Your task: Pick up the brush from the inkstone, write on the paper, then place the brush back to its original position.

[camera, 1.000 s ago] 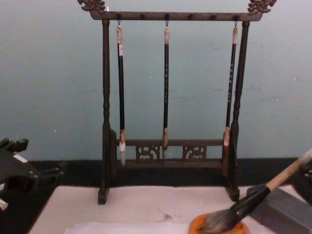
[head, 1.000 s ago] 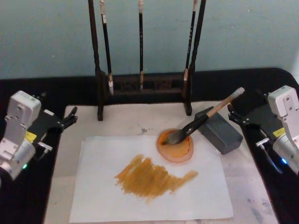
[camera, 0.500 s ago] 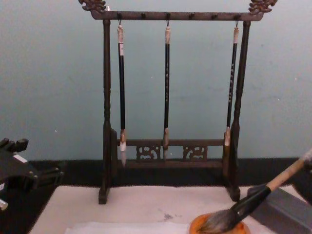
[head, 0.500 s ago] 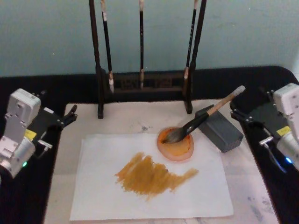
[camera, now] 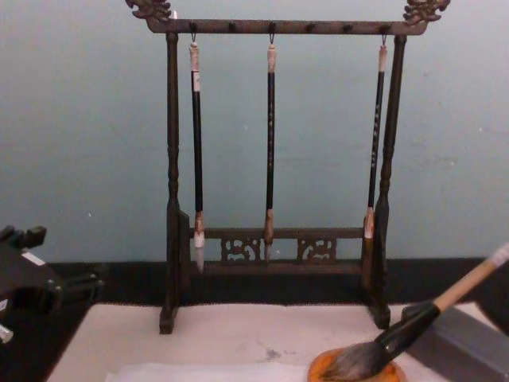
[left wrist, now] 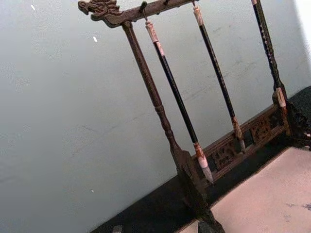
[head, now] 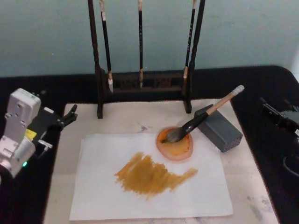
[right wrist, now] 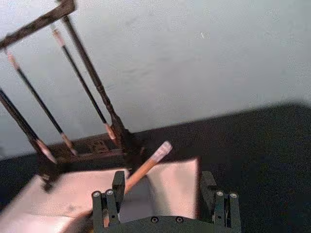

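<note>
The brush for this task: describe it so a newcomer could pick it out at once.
In front of the dark wooden rack, an orange inkstone sits on the white paper. The brush lies bristles in that dish, handle leaning on a grey block. It is thick and tan-handled, unlike the three thin black brushes hanging behind.

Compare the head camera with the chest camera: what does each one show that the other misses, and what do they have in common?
Head, not chest: the ochre strokes across the paper, and the right tool, open, moving at right. Chest, not head: the rack's carved top bar, from which the thin brushes hang. Both: the brush, bristles in the inkstone, handle leaning on the grey block; the left tool, open, parked at left.
</note>
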